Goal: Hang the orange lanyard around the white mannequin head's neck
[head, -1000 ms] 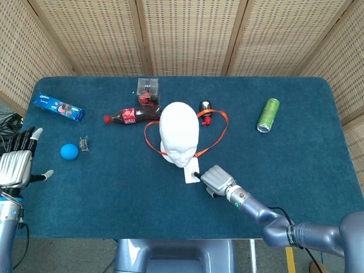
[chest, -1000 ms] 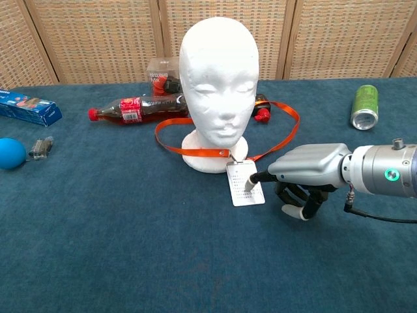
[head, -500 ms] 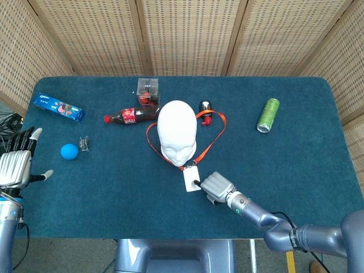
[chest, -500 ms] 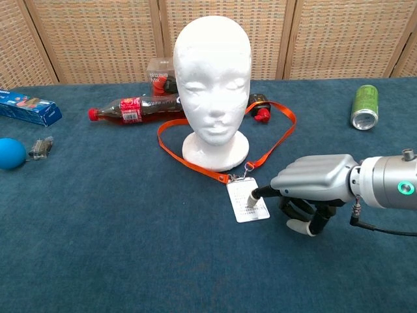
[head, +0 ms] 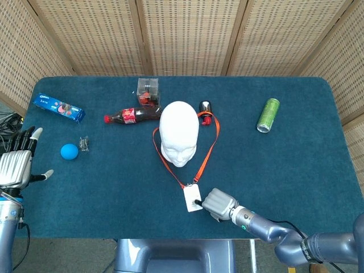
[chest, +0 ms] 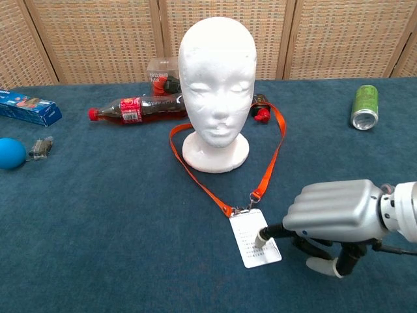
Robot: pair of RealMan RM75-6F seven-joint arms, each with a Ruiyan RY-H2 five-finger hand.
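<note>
The white mannequin head point(head: 179, 133) point(chest: 217, 78) stands upright mid-table. The orange lanyard point(head: 206, 153) point(chest: 270, 156) lies on the cloth looped around the head's base, pulled into a long V toward the front edge. At the tip of the V lies its white badge card point(head: 193, 199) point(chest: 254, 238). My right hand point(head: 219, 203) point(chest: 332, 212) sits just right of the card, one fingertip point(chest: 262, 238) pressing on it, the other fingers curled under. My left hand point(head: 17, 162) hangs at the far left edge, fingers apart, holding nothing.
A cola bottle point(head: 132, 115) lies behind the head on the left, next to a clear box point(head: 148, 91). A small red-and-black item point(head: 205, 108) sits beside the strap's far end. A green can point(head: 268, 114) lies right; a blue ball point(head: 69, 151) and blue packet point(head: 58, 108) lie left.
My right hand has slid toward the front edge, dragging the badge with it. The lanyard loop has narrowed from a wide oval into a taut V around the head's base.
</note>
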